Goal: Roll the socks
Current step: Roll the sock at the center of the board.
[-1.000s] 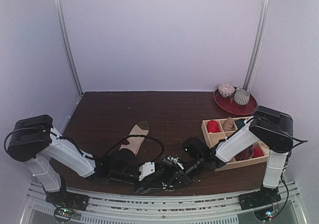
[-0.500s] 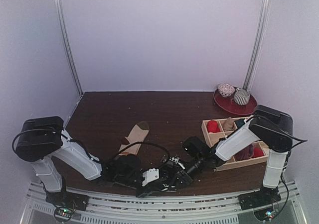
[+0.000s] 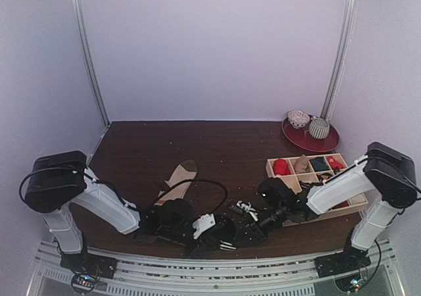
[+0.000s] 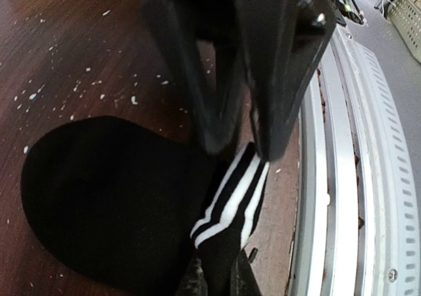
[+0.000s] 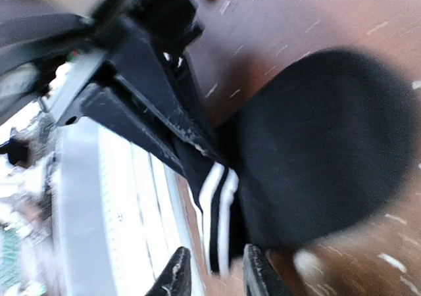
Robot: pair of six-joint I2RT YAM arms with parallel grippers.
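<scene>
Sock work at desk (image 3: 145, 145) front edge, 6 o'clock in the top view, both arms reaching in low and meeting there.

Black sock (image 4: 112, 197): lies flat on the wood as a dark rounded mass, with the white-striped cuff trailing toward the metal rail (image 4: 342, 177) at the desk's near edge.

Left gripper (image 4: 217, 283): clenched on the cuff, the striped band pinched between its fingertips just by the rail.

Right gripper (image 5: 217, 273): fingers parted, a clear gap between them. The striped cuff runs into that gap; cannot tell if either finger touches it. From the left wrist it shows as two large dark fingers pointing down at the cuff from 12 o'clock.

Tan sock (image 3: 179, 181): stretched out flat at about 9 o'clock of desk centre, brown toe pointing to the far side, apart from both grippers. A black cable loops over its near end.

Wooden box (image 3: 271, 171): at 3 o'clock, compartments holding small red, tan and teal bundles.

Red plate (image 3: 329, 141): at 2 o'clock, far right corner, carrying two patterned balls (image 3: 298, 118) side by side.
</scene>
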